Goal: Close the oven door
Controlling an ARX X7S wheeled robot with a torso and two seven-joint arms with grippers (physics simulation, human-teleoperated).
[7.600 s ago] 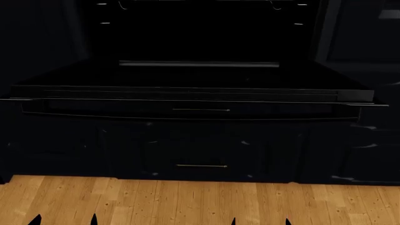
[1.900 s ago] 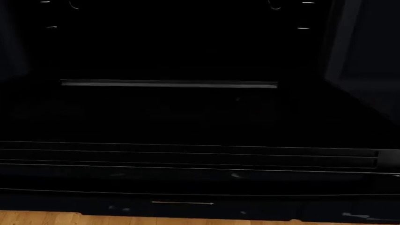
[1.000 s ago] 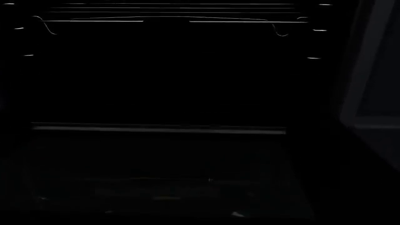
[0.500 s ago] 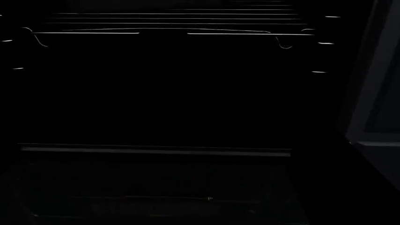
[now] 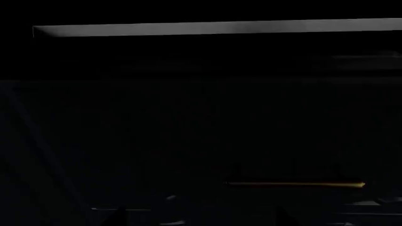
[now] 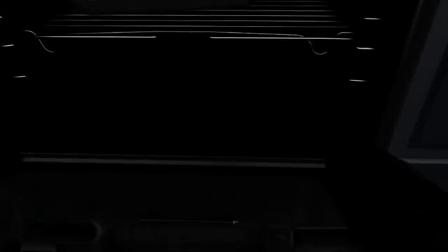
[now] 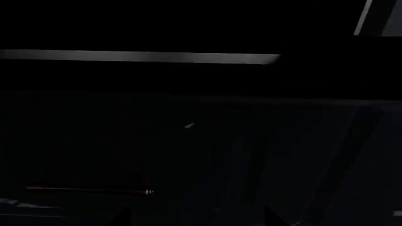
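Observation:
The scene is very dark. The oven door (image 6: pixel 175 202) is open but partly raised, a glossy black panel below a grey strip (image 6: pixel 175 161) at the mouth of the oven cavity. That strip also crosses the left wrist view (image 5: pixel 213 29) and the right wrist view (image 7: pixel 138 56), with dark panel beneath it. My left gripper (image 5: pixel 199 219) shows only two dark fingertips (image 5: pixel 116 217) set wide apart, nothing between them. My right gripper (image 7: pixel 199 217) looks the same, its fingertips (image 7: pixel 122 215) spread and empty. Both arms show faintly at the bottom of the head view, and no contact with the door is visible.
Wire racks (image 6: pixel 175 35) gleam in the black cavity above the strip. A short brass drawer handle shows low in the left wrist view (image 5: pixel 295 184) and the right wrist view (image 7: pixel 88 190). A lighter cabinet edge (image 6: pixel 413 105) stands at the right.
Over several seconds the head view closed in on the oven and rose, losing the floor and drawers. In the last half second the grey strip shifted slightly upward.

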